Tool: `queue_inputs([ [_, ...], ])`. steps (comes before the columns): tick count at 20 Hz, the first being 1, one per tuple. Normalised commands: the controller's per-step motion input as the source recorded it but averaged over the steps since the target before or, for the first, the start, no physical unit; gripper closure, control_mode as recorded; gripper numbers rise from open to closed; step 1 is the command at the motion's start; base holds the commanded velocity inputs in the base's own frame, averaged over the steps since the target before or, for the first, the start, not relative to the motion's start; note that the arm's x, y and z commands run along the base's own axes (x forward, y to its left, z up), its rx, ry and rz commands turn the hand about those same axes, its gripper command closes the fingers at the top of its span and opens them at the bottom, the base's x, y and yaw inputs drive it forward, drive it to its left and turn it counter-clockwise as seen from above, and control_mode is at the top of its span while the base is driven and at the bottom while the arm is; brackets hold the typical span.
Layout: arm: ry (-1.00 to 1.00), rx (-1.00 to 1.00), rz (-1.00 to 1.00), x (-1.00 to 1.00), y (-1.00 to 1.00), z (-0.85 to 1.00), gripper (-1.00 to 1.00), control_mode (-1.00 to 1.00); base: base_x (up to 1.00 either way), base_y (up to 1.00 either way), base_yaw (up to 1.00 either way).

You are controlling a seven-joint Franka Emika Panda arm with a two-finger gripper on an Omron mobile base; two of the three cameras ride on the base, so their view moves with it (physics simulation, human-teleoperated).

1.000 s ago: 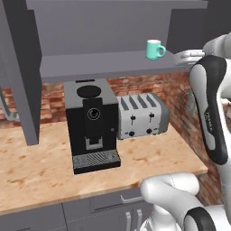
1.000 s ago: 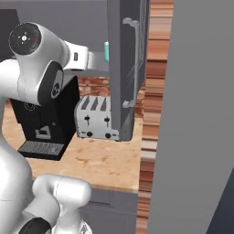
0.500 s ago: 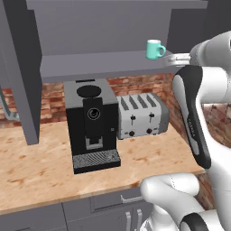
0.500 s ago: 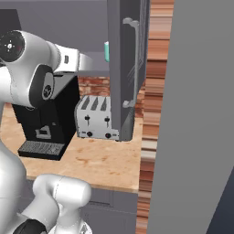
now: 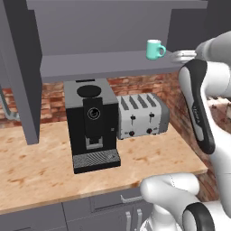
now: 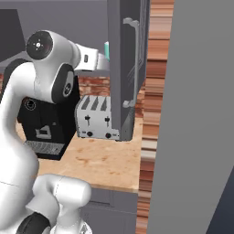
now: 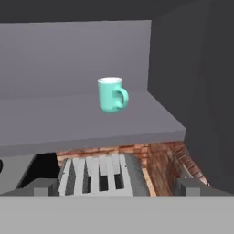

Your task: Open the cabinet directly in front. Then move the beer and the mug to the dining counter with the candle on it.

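The cabinet (image 5: 103, 61) stands open, its left door (image 5: 20, 67) swung out and its right door (image 6: 125, 68) edge-on with a long silver handle (image 6: 135, 64). The mint-green mug (image 5: 154, 49) stands upright near the right end of the grey inner shelf (image 7: 91, 123), handle to the right in the hand view, where the mug (image 7: 111, 93) sits ahead and above. My gripper (image 5: 182, 55) hovers just right of the mug at shelf height. In the hand view the gripper (image 7: 116, 189) is open, fingertips (image 7: 43, 187) wide apart with nothing between. The beer, the dining counter and the candle are out of view.
Under the cabinet a black coffee machine (image 5: 92, 126) and a silver toaster (image 5: 142, 115) stand on the wood worktop (image 5: 40, 158) against a brick wall. Grey drawers (image 5: 103, 205) run below. A tall grey panel (image 6: 196, 114) closes off the right side.
The arm's elbow and forearm swung left, then back right, while the hand stayed by the shelf's right end. The mug has not moved and the jaws stay open.
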Motion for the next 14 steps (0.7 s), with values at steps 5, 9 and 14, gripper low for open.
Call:
queue_inputs([
  [5, 0.00, 0.00, -0.03, 0.58, -0.19, 0.00, -1.00, -1.00, 0.00, 0.00, 0.00],
  [9, 0.00, 0.00, -0.02, 0.78, 0.00, 0.00, -1.00, -1.00, 0.00, 0.00, 0.00],
  [14, 0.09, 0.00, 0.00, 0.68, 0.00, 0.00, -1.00, -1.00, 0.00, 0.00, 0.00],
])
